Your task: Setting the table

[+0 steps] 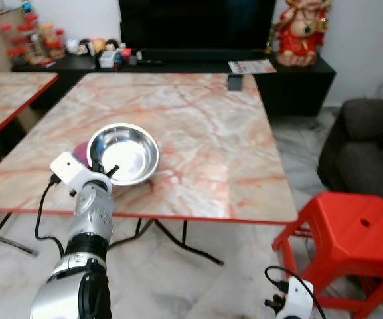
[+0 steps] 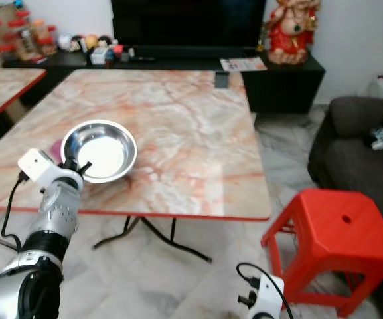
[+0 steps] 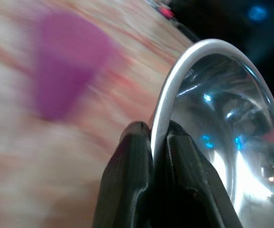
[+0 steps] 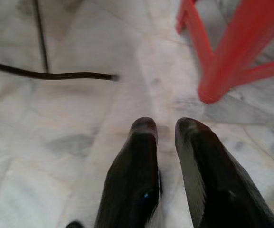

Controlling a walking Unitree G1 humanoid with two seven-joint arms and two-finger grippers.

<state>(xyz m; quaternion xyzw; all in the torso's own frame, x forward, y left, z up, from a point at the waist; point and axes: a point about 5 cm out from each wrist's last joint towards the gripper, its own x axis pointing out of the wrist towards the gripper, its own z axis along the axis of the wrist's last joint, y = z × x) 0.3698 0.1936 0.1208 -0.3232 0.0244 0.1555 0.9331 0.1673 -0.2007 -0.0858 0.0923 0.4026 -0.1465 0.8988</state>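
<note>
left pincer (image 3: 158, 130) grips rim | round shiny steel bowl (image 1: 123, 153) (marble-patterned table (image 1: 204, 133))

Home living room, television (image 1: 198, 23), sofa (image 1: 364, 153)

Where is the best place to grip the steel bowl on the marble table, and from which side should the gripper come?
Probably the thin rim of the steel bowl, on its near edge, coming from the robot's side of the marble table. The bowl is wide and smooth, so only the rim fits between two fingers. The left gripper already pinches it there, one finger inside, one outside.
</note>
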